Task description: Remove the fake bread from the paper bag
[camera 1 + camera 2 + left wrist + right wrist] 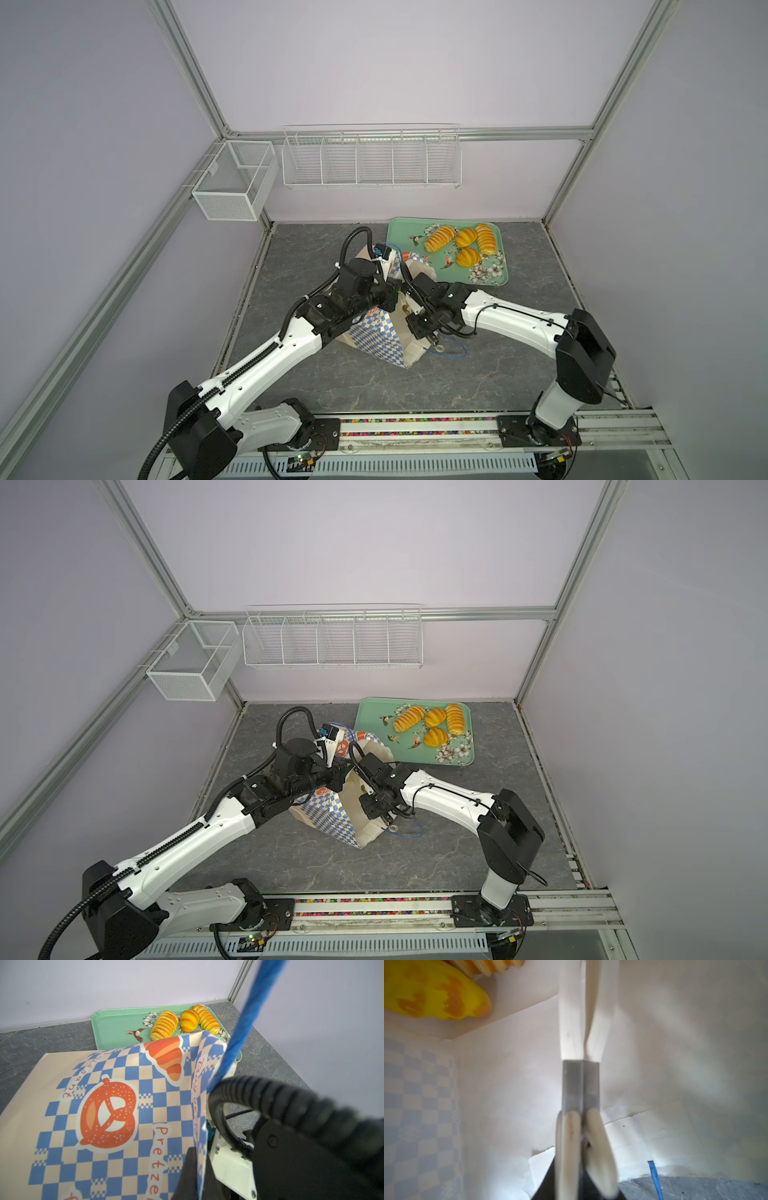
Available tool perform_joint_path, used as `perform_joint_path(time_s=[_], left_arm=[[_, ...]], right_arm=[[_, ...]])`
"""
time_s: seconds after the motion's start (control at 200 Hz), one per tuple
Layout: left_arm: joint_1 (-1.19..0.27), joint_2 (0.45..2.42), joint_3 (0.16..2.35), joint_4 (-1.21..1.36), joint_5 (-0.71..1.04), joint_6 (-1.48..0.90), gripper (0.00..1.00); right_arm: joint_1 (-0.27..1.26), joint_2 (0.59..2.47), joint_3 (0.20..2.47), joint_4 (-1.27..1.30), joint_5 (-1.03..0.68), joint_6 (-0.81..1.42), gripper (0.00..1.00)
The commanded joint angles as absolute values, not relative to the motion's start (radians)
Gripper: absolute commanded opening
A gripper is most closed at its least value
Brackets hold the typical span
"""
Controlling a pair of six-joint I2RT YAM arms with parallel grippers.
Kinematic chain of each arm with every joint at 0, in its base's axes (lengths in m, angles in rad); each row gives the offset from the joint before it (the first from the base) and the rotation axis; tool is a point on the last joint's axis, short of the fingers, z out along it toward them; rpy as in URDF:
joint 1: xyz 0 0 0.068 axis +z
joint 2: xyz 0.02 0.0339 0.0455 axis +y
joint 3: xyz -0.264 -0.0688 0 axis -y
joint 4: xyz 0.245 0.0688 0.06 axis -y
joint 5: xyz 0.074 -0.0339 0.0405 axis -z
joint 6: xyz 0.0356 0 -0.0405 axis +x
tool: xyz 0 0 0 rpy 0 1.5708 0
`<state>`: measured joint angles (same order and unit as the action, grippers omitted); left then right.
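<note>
The paper bag [376, 336] [328, 817] lies tipped on the grey table, its mouth facing right. My left gripper [200, 1153] [390, 293] is shut on the bag's upper rim [199, 1105]. My right gripper [583, 1178] [419, 324] is shut on metal tongs [580, 1084] that reach inside the bag. The tongs' cream tips are nearly together with nothing between them. Deeper in the bag lie a long yellow fake bread [436, 999] and a ribbed one [483, 966], both apart from the tips. Several more breads [466, 237] [435, 717] [164, 1025] rest on the green tray [402, 239].
The flowered tray [374, 719] [116, 1026] sits at the back right, just behind the bag. A blue cord handle [451, 353] [654, 1176] lies on the table by the bag's mouth; another [245, 1022] crosses the left wrist view. White wire baskets [370, 162] [232, 183] hang on the back wall.
</note>
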<state>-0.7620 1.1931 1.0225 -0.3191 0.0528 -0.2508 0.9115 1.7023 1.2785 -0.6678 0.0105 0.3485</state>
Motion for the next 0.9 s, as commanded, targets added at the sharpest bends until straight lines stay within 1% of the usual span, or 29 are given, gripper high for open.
perform_joint_path(time_s=[0.0, 0.13, 0.405, 0.605, 0.895], left_arm=[[-0.759, 1.189, 1.029, -0.295, 0.086, -0.248, 0.0], [-0.759, 1.198, 1.038, -0.291, 0.106, -0.252, 0.0], [-0.759, 1.203, 1.051, -0.302, 0.123, -0.254, 0.0], [-0.759, 1.214, 1.059, -0.293, 0.155, -0.259, 0.0], [-0.759, 1.236, 1.066, -0.276, 0.181, -0.258, 0.0]], right_arm=[[0.916, 1.73, 1.279, -0.625, -0.008, 0.352, 0.31], [0.917, 1.769, 1.316, -0.64, 0.0, 0.339, 0.38], [0.916, 1.841, 1.405, -0.7, 0.045, 0.336, 0.47], [0.913, 1.906, 1.47, -0.732, 0.046, 0.324, 0.48], [0.92, 1.953, 1.479, -0.73, 0.018, 0.302, 0.45]])
